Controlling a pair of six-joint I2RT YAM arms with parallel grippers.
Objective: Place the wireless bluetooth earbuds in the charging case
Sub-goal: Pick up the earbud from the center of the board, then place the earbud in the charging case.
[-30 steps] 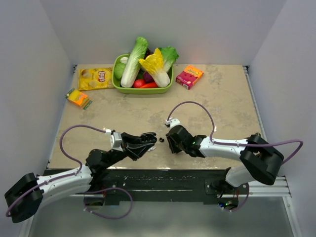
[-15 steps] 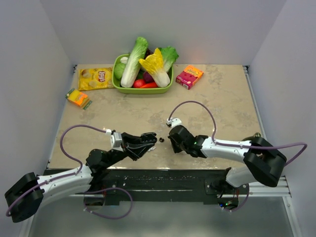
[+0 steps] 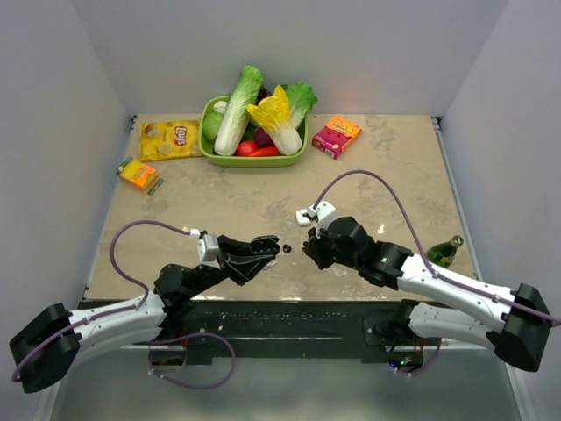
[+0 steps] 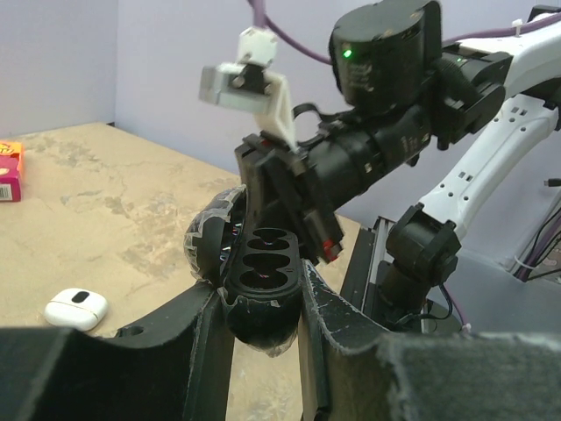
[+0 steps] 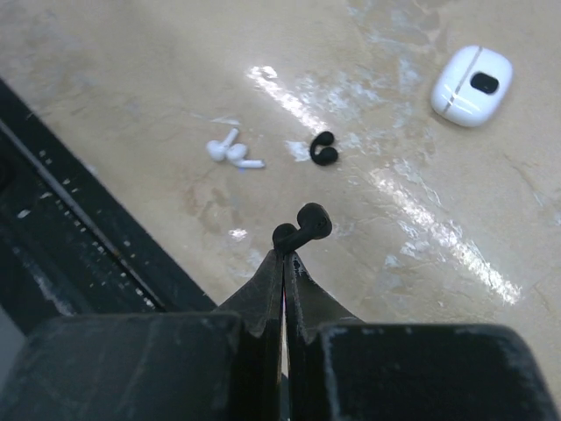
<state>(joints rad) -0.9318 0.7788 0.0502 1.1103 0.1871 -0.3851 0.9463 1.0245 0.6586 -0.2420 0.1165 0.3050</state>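
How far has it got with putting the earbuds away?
Done: the left claw holds a black case open, its slots apparently empty. In hand: the right claw pinches one black earbud. Left: seat it, then the other black earbud; white earbuds and white case lie apart.

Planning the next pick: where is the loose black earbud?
Right wrist view: the loose black earbud lies on the table just past the right hand, between the white earbuds and the white case.
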